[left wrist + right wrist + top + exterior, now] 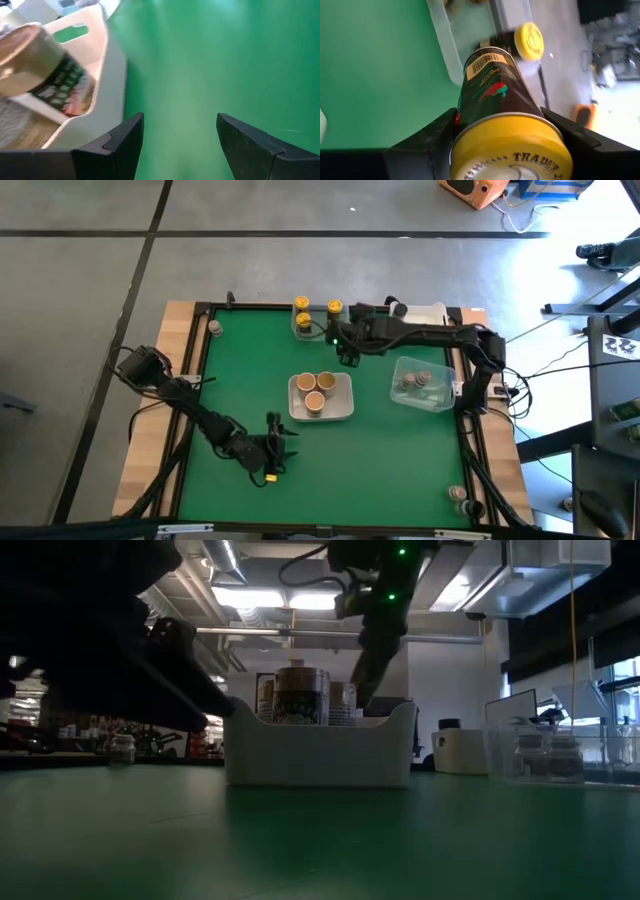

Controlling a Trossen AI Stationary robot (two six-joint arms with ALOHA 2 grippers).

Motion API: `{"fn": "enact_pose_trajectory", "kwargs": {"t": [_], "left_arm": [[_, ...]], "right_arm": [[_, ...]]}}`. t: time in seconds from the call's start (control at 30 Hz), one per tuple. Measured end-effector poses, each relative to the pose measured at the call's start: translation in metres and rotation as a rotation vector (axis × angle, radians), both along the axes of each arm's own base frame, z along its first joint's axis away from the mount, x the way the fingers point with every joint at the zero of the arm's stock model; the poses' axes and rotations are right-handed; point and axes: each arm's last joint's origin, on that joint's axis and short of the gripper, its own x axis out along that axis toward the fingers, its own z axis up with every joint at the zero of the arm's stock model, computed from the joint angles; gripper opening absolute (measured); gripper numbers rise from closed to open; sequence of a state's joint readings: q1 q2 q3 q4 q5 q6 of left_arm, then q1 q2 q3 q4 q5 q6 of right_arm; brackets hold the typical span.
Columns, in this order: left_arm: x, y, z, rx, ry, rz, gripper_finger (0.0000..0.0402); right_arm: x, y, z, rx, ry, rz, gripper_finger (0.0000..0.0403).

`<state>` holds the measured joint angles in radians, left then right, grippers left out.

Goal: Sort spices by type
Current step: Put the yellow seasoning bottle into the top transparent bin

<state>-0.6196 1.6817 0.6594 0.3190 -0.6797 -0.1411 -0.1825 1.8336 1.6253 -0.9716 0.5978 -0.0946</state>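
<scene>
Your right gripper (500,145) grasps a yellow-capped jar (507,117) lengthwise, just beside the clear tub (303,326); the left gripper (177,145) waits released.

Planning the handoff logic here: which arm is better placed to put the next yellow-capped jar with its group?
Right. Its tool is already shut on a yellow-capped jar beside the clear tub holding the other yellow-capped jars. The left tool is open, holds nothing and is over the mat just in front of the white tray.
</scene>
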Motion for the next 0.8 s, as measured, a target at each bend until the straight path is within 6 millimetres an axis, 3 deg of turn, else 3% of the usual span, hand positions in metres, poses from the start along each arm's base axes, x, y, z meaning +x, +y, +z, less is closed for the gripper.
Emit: {"fn": "enact_pose_trajectory", "kwargs": {"t": [0.23,0.47,0.8], "left_arm": [[0.006,0.014,-0.001,0.058,0.014,0.067,0.0233],[0.012,0.026,-0.002,0.046,0.014,0.12,0.0233],[0.013,0.029,-0.002,-0.057,-0.014,0.193,0.0233]], "right_arm": [[0.009,-0.029,0.006,0.067,-0.143,0.095,0.024],[0.006,-0.057,0.007,0.135,-0.205,0.125,0.0242],[0.008,-0.088,-0.024,0.224,-0.144,0.131,0.024]]}}
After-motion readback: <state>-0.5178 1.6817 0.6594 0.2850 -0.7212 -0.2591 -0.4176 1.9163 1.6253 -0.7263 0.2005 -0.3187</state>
